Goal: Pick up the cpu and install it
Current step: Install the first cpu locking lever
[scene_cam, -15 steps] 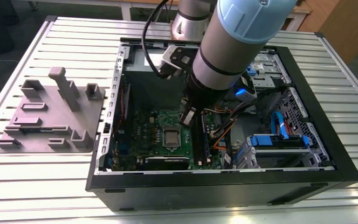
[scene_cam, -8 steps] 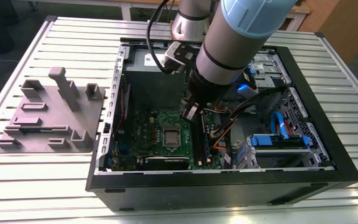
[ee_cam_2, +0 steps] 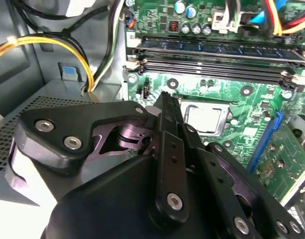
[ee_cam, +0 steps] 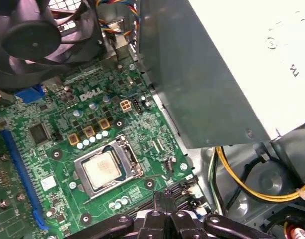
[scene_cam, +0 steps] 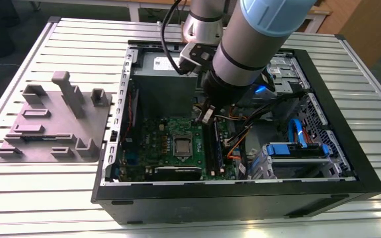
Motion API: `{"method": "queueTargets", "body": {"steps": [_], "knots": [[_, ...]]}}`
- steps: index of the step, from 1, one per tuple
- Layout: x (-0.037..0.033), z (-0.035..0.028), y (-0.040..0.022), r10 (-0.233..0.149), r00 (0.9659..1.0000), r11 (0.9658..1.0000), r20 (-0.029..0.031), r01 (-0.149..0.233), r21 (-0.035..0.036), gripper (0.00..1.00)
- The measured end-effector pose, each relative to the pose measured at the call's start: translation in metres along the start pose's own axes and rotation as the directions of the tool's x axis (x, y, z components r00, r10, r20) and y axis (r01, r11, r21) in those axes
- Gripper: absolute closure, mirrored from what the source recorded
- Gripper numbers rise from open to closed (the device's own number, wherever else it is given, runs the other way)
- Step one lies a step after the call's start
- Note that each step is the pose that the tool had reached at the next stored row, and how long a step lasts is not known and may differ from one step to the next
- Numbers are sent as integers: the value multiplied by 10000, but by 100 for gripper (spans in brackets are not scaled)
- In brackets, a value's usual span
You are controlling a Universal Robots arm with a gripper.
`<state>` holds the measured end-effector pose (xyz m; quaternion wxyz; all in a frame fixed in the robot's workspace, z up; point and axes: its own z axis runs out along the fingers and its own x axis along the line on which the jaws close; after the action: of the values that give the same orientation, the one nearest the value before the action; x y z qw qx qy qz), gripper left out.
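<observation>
The cpu (scene_cam: 182,145) is a small silvery square lying flat in its socket on the green motherboard (scene_cam: 152,141) inside the open computer case. It also shows in both wrist views, as the cpu (ee_cam_2: 205,118) and the cpu (ee_cam: 101,170), framed by the metal socket bracket. My gripper (scene_cam: 207,115) hangs above the board, toward the exterior view's right of the socket, near the memory slots. Its black fingers (ee_cam: 165,201) are pressed together with nothing between them, and the gripper (ee_cam_2: 165,99) is clear of the chip.
A grey power supply (ee_cam: 217,64) stands close beside the socket. A black fan (ee_cam: 38,35), memory slots (ee_cam_2: 212,57) and yellow cables (ee_cam: 252,189) crowd the board. The case walls (scene_cam: 243,191) enclose it. A grey fixture plate (scene_cam: 51,124) lies on the table at the exterior view's left.
</observation>
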<state>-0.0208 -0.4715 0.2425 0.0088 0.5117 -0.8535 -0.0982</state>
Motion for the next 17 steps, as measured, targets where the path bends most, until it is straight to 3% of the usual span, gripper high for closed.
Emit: {"method": "queueTargets", "body": {"steps": [9,17], "knots": [[-115,45,55,-1,10000,10000,0,1,0,90],[-120,79,78,-1,10000,10000,1,1,0,90]]}}
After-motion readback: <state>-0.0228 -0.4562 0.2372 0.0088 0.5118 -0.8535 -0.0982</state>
